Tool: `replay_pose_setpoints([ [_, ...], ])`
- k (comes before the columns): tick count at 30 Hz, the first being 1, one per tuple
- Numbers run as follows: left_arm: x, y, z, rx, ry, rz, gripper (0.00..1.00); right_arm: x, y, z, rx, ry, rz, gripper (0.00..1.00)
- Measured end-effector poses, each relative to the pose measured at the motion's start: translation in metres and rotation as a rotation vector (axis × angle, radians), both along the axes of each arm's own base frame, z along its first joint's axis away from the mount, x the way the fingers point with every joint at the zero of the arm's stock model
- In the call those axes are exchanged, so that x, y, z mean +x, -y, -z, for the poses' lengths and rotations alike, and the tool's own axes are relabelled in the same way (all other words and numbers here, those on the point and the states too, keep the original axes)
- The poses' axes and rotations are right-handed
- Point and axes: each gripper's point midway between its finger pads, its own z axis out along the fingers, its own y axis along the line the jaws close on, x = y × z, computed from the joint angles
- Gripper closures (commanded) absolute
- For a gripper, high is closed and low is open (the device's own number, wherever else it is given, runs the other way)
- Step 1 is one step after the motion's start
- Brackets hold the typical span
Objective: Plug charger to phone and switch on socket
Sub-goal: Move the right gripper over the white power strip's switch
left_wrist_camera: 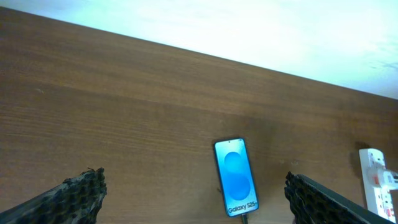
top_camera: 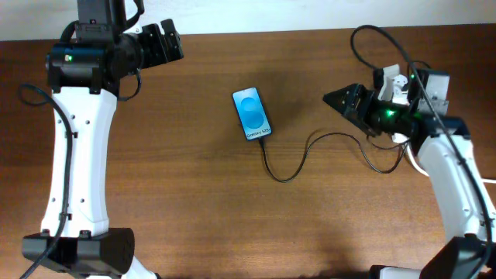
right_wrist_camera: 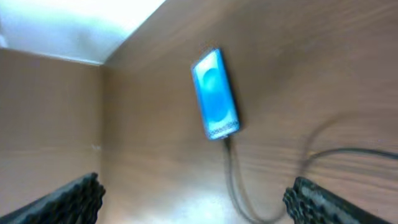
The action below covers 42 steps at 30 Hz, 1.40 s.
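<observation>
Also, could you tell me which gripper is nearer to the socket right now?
The right. The right gripper sits just beside the socket, pointing away from it towards the phone; the left gripper is far off, beyond the phone.

Right pincer (right_wrist_camera: 194,186): spread wide, dark ribbed fingertips (right_wrist_camera: 68,200) at both lower corners, gripping nothing. Ahead, between the two fingers and clear of both: phone (right_wrist_camera: 215,94), blue screen up, flat on the brown wooden table (right_wrist_camera: 311,62), slightly tilted. At the phone's near end: charger (right_wrist_camera: 235,180), running back toward the pincer, then curving away ahead of the right finger. Blurred throughout.
</observation>
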Motion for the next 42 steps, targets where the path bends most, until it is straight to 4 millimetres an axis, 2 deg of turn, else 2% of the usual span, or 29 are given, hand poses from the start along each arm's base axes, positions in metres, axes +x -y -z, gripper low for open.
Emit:
replay_pose_setpoints([
  [2,-0.002,0.0,0.002,0.001,-0.011,0.0,0.01,0.001,0.012,-0.015,-0.099,0.008,0.021,0.02],
  [6,-0.003,0.0,0.003,0.001,-0.016,0.001,0.01,0.002,0.035,-0.059,-0.27,0.069,0.072,0.02],
  [12,-0.003,0.0,0.003,-0.001,-0.017,0.002,0.01,-0.006,0.065,-0.11,-0.413,0.142,0.147,0.02],
  [14,-0.003,0.0,0.003,-0.001,-0.017,0.002,0.01,-0.013,0.088,-0.126,-0.434,0.154,0.215,0.02],
  [18,-0.003,0.0,0.003,-0.001,-0.017,0.002,0.01,-0.039,0.153,-0.16,-0.487,0.186,0.42,0.01],
  [20,-0.003,0.0,0.003,-0.001,-0.017,0.003,0.01,-0.051,0.176,-0.166,-0.506,0.181,0.496,0.02],
  [27,-0.003,0.0,0.003,-0.001,-0.017,0.002,0.01,-0.084,0.25,-0.159,-0.525,0.094,0.709,0.02],
  [30,-0.003,0.0,0.003,-0.001,-0.017,0.003,0.01,-0.091,0.273,-0.149,-0.52,0.053,0.764,0.02],
  [35,-0.003,0.0,0.003,-0.001,-0.017,0.002,0.01,-0.087,0.291,-0.129,-0.496,-0.009,0.779,0.02],
  [42,-0.003,0.0,0.003,-0.001,-0.017,0.002,0.01,-0.077,0.303,-0.102,-0.466,-0.08,0.766,0.02],
])
